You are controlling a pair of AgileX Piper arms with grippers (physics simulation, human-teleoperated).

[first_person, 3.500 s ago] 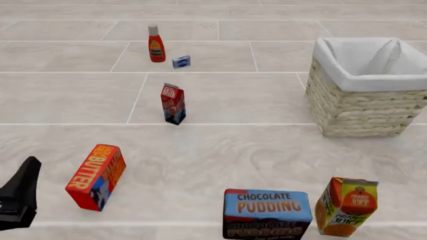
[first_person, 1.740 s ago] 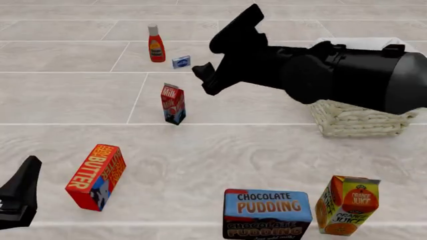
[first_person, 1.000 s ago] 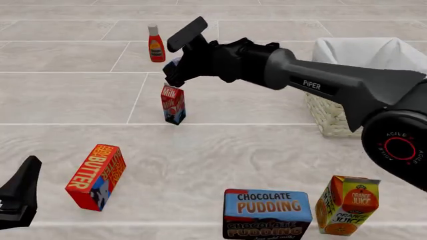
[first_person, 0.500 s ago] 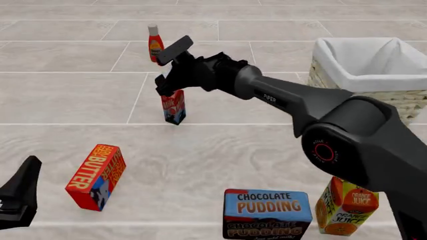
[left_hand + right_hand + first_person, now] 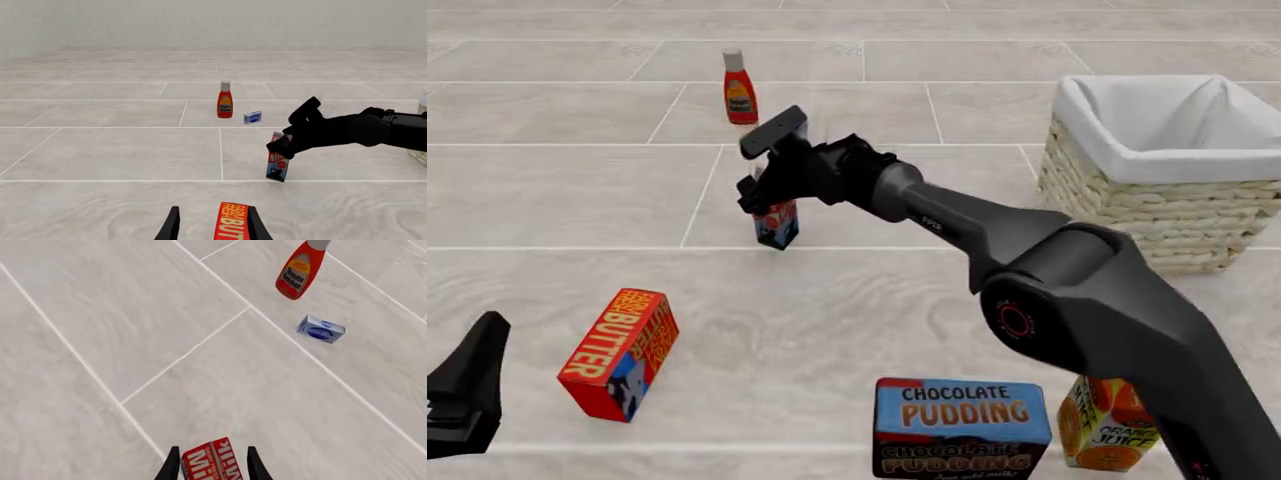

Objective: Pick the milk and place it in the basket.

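The right arm is matte black to dark grey, built of smooth tubular links that widen into a bulky rounded joint bearing a thin red ring emblem. Small white lettering runs along the slim forearm. Both grippers end in flat, tapering black fingers.

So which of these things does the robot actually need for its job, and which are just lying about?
Needed:
- small red milk carton with gabled top
- pale woven wicker basket with white lining
- right claw, its fingers either side of the milk top

Lying about:
- red ketchup bottle
- small blue box
- red-orange butter box
- blue chocolate pudding box
- orange-green juice carton
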